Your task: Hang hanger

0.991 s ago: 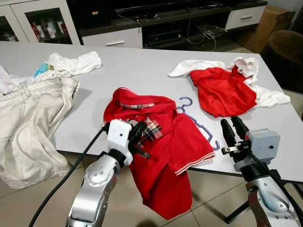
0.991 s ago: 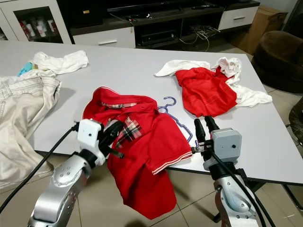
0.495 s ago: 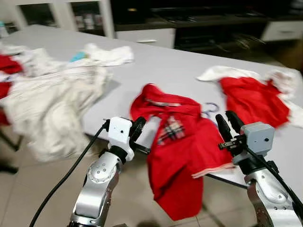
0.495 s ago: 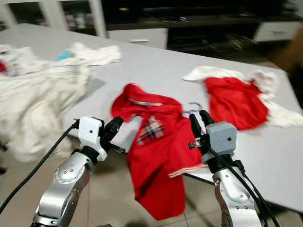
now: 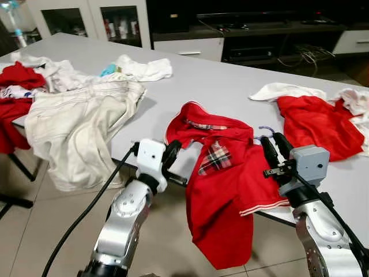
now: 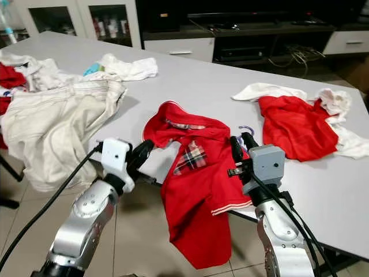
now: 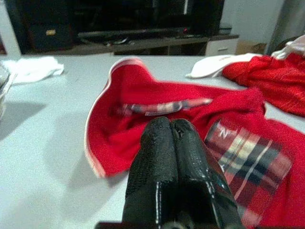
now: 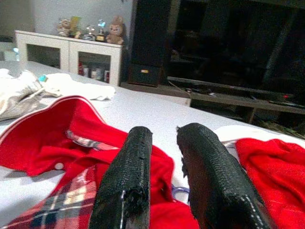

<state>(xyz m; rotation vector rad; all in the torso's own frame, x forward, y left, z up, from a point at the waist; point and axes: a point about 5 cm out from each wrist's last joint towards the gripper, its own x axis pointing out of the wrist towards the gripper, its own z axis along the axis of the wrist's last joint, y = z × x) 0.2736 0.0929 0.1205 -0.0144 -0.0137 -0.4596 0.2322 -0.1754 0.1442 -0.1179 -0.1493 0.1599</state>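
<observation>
A red polo shirt with a plaid pocket lies on the grey table, its lower half hanging over the near edge. A purple hanger is mostly buried under the shirt, with its hook poking out by the right shoulder; a bit of the hanger also shows beyond my right fingers. My left gripper is shut and holds nothing, just left of the shirt at the table edge; its fingertips point at the collar. My right gripper is open by the shirt's right sleeve, with a narrow gap between the fingers.
Beige jeans hang over the table's left part, with white cloth and red garments beyond them. A second red shirt lies among white cloths at the right. A dark TV cabinet stands behind the table. Tiled floor lies below.
The camera has swung, so the table's left end and the jeans now show more. My left gripper sits beside the shirt's left edge instead of over the plaid pocket. The shirt has not shifted.
</observation>
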